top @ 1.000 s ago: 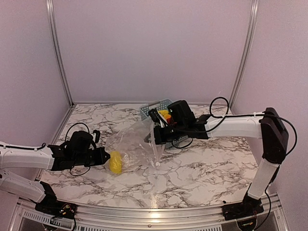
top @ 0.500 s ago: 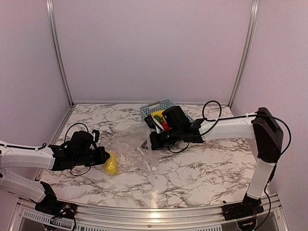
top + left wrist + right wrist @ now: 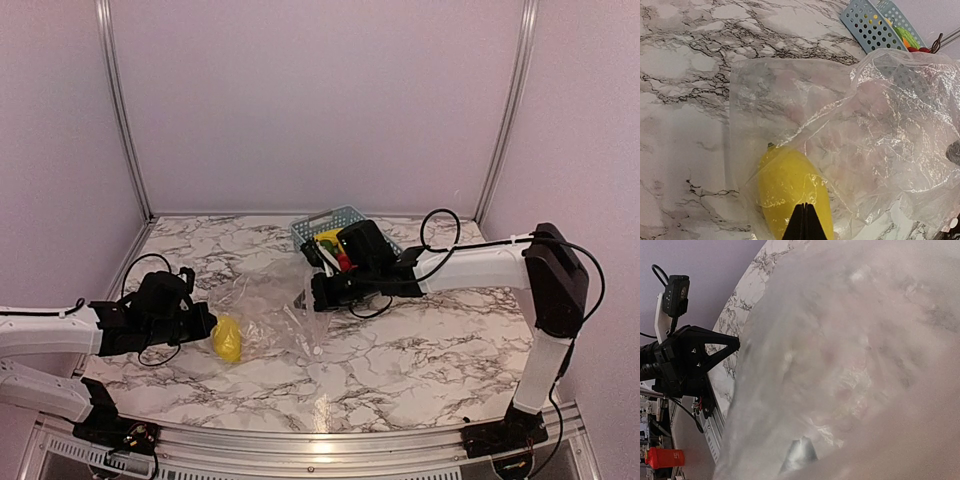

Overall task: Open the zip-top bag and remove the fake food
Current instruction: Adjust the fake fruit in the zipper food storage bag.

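Note:
The clear zip-top bag [image 3: 268, 308] lies crumpled on the marble table between my two grippers. One piece of fake food, a yellow lemon [image 3: 227, 339], sits inside the bag's left end. My left gripper [image 3: 207, 326] is shut, pinching the bag film right at the lemon. In the left wrist view the shut tips [image 3: 805, 216] rest over the lemon [image 3: 788, 186] under the plastic [image 3: 870, 125]. My right gripper [image 3: 318, 291] is shut on the bag's right edge. In the right wrist view the bag [image 3: 850, 340] fills the frame, and the gripper [image 3: 801, 454] shows dimly through it.
A blue-grey lattice basket [image 3: 322, 222] stands at the back behind my right gripper, holding yellow, green and red toy food [image 3: 333, 243]. It also shows in the left wrist view [image 3: 867, 27]. The left arm [image 3: 687, 360] shows in the right wrist view. Purple walls enclose the table.
My right gripper came down slightly with the bag's edge. My left gripper drew back to the left, and the lemon shifted left with it.

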`<state>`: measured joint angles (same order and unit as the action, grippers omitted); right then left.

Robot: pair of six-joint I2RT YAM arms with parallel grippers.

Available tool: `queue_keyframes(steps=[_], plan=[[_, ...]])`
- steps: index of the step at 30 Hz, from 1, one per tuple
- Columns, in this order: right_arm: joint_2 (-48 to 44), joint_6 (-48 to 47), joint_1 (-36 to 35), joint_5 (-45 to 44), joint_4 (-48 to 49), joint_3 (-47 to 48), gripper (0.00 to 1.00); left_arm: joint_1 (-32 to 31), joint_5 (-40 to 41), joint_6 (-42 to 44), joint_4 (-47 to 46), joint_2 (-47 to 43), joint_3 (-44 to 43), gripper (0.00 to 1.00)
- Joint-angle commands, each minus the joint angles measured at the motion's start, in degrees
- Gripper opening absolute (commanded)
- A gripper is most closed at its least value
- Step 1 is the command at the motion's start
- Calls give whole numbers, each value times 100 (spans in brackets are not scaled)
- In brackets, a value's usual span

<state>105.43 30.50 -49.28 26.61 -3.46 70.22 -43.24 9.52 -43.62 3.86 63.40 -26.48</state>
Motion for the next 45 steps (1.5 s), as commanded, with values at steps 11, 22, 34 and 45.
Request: queue_keyframes(steps=[11,22,34,45], plan=[[160,83,-83,59,50,96,0,-26,28,-87,133,424,99,0],[519,100,-230,143,38,414,0,-32,-163,-16,-225,844,53,0],[1204,192,-388,263,193,948,15,-41,-206,98,-610,1268,-113,0],[1366,118,-423,175,119,1067,24,-44,-123,114,-570,1220,-87,0]])
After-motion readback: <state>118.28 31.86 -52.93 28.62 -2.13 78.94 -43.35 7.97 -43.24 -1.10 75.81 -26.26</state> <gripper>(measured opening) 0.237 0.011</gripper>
